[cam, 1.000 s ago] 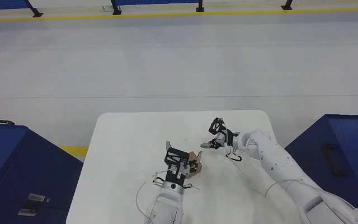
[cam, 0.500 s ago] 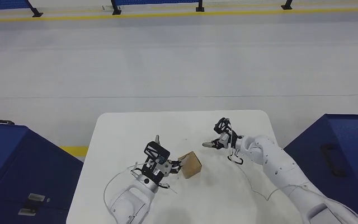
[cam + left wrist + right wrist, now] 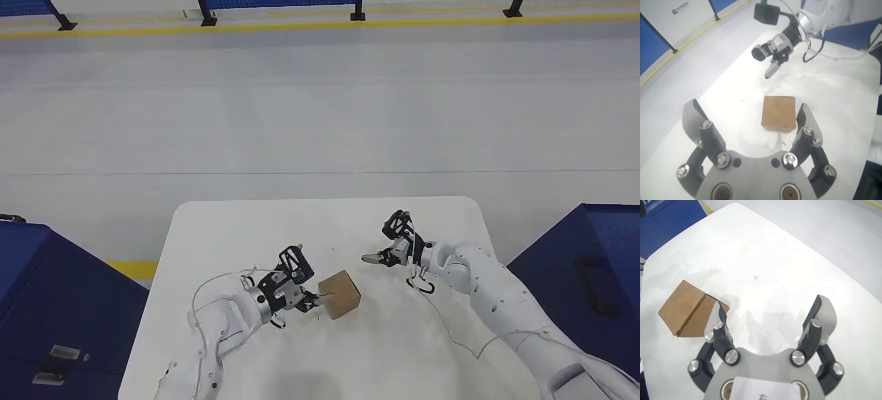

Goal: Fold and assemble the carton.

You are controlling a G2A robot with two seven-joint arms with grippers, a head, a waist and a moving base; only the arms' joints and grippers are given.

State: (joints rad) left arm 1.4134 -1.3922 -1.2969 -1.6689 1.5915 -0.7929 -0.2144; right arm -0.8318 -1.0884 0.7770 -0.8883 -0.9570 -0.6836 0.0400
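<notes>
On the white table [image 3: 225, 240] | matte brown cardboard carton [image 3: 342, 294], closed cube

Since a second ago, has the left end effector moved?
Yes. In the top view the left end effector has turned toward the box and now sits open beside it.

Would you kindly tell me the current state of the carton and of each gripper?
carton, folded up as a box, resting on the table.
left gripper, open, close by the carton.
right gripper, open and empty, apart from the carton.
</notes>
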